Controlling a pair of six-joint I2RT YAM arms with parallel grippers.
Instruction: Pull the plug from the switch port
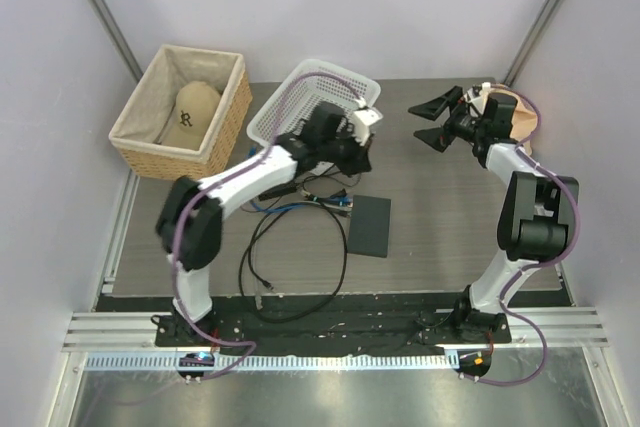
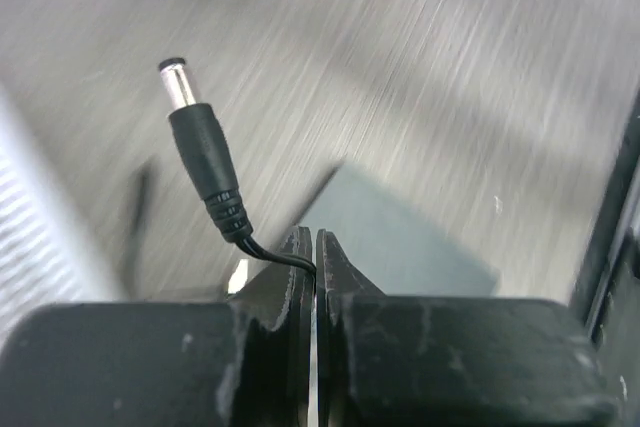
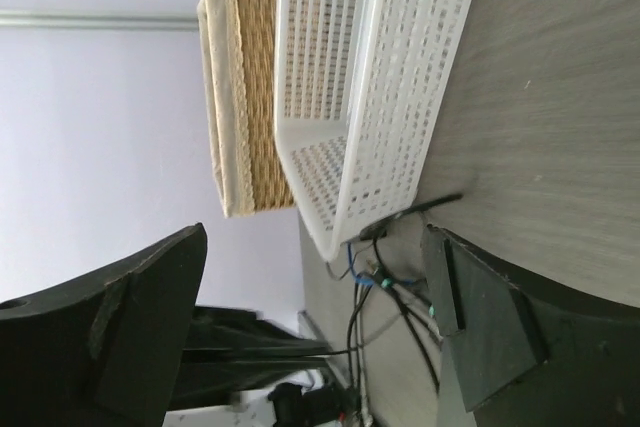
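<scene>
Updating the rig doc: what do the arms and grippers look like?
Left arm and right arm: white links, black joints, purple cable along each. Left gripper and right gripper: matte black, two flat tapered fingers, scuffed.

Soft, even bright light; streaky motion blur across the tabletop (image 2: pixel 450 67).

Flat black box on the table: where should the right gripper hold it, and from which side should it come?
Probably mid-length, one finger on each long edge, coming down from above: the flat black box lies flat and thin on the table. Cables lie by its left edge, so the open right gripper should approach from the right.
</scene>
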